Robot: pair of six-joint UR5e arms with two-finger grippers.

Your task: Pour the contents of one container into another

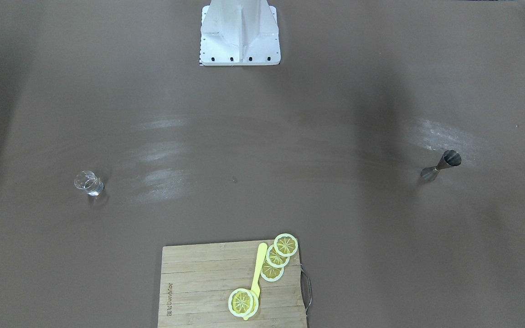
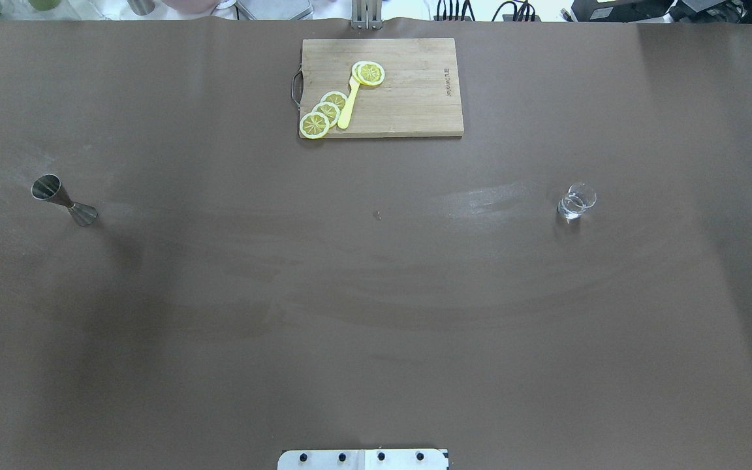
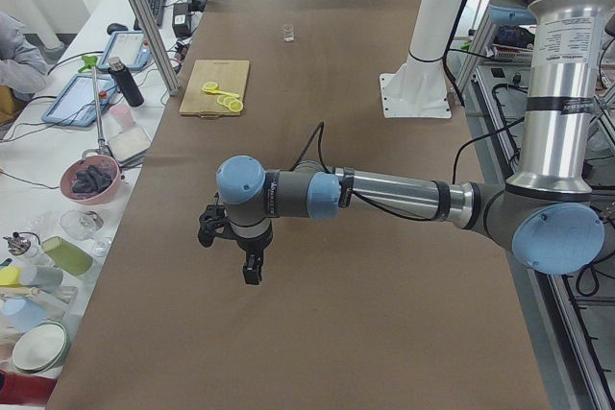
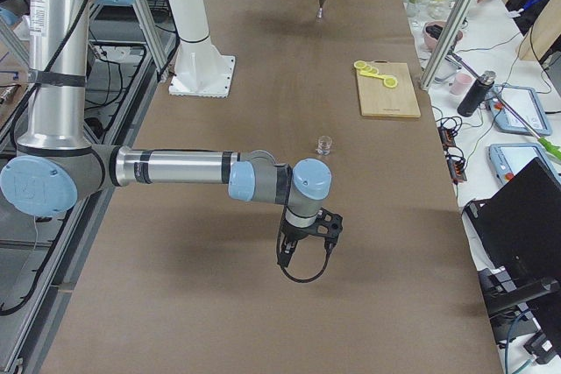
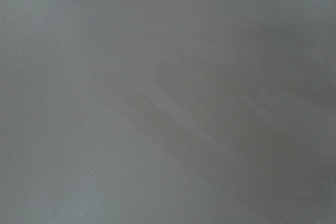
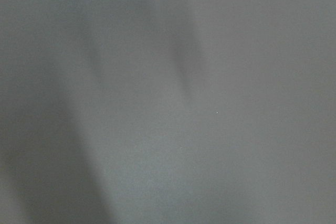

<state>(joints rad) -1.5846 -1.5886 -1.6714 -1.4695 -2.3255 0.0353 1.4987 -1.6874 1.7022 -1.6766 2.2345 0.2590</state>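
Jaws of our left gripper [image 3: 252, 274] and right gripper [image 4: 287, 257] appear only in side views, so we cannot tell their state. The small clear glass cup [image 2: 575, 201] stands on our right and the grey steel hourglass jigger [image 2: 62, 200] on our left, well apart, likely one per arm. Both arms stretch out level with wrists pointing down.
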